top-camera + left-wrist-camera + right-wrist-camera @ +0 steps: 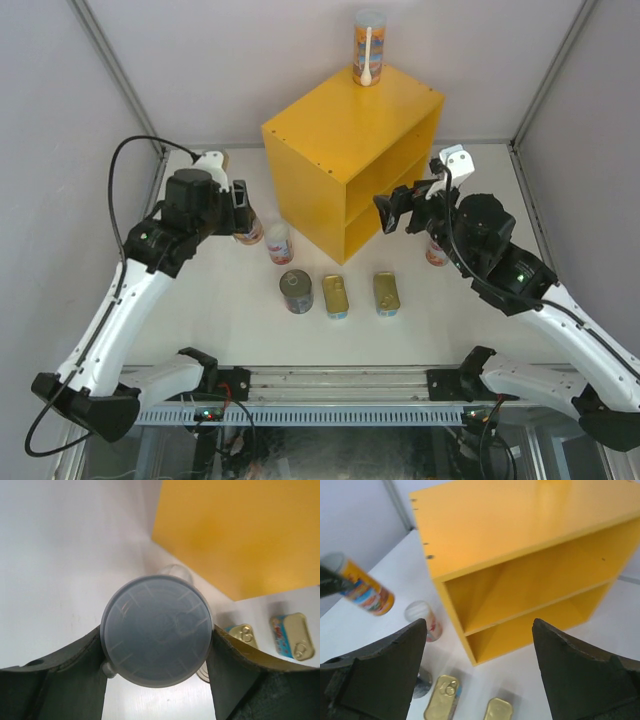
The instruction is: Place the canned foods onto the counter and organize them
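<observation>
The left gripper (247,222) was at about 9 o'clock from the yellow counter (330,140). Its two fingers (75,672) were closed against the sides of a tall slim can (249,236), and in the wrist view the grey plastic lid (156,631) of this can sat tightly between both pads. This can was lifted well clear of the white table (200,310). A second tall can (279,243) stood upright just beside it, toward 3 o'clock, near the lower left corner of the counter. A third tall can (369,47) stood on the flat top of the counter, at the far corner, at 12 o'clock. A fourth tall can (436,255) was on the table at about 4 o'clock from the counter, partly hidden by the right arm. At 6 o'clock from the counter, three tins lay in a row on the table: a dark round tin (296,291), then a flat gold-topped tin (336,296), then another flat tin (386,293). The right gripper (400,208) hung before the open side of the counter, its jaws spread wide and holding nothing.
</observation>
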`<action>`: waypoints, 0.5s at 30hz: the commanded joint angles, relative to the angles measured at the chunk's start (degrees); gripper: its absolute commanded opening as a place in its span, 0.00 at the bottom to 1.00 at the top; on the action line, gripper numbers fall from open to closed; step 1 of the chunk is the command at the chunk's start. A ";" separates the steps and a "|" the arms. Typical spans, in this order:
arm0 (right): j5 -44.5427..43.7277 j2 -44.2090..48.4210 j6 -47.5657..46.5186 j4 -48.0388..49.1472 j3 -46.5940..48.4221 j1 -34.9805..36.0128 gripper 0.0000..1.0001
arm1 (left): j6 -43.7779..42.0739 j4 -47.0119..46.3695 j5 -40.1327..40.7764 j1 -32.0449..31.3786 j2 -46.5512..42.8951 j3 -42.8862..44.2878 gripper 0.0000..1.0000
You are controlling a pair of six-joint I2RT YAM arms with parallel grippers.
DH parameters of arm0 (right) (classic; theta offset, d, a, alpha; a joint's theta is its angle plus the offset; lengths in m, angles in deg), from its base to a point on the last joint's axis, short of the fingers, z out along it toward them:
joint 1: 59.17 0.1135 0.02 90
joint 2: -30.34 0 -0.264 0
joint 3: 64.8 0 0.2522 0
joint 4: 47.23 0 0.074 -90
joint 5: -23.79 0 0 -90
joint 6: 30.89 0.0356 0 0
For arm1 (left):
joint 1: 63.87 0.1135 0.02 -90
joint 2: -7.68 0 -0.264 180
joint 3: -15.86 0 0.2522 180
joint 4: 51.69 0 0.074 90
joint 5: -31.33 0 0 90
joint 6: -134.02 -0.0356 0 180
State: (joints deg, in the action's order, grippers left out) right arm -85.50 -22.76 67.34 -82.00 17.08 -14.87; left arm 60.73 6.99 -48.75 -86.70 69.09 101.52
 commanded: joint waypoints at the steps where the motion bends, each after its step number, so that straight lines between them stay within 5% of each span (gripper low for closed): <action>1: 3.69 0.03 -4.67 2.05 3.96 4.99 0.85 | -6.18 -0.62 -5.96 -0.55 -1.03 12.16 0.00; 15: 12.94 -4.25 -10.51 6.64 2.90 16.63 0.87 | -7.03 1.91 -19.98 -3.07 4.81 29.06 0.00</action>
State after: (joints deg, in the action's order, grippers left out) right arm -75.21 -26.02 59.71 -80.08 19.16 -0.32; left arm 53.91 16.46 -62.48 -88.56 73.85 123.77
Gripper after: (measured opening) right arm 0.866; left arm 0.708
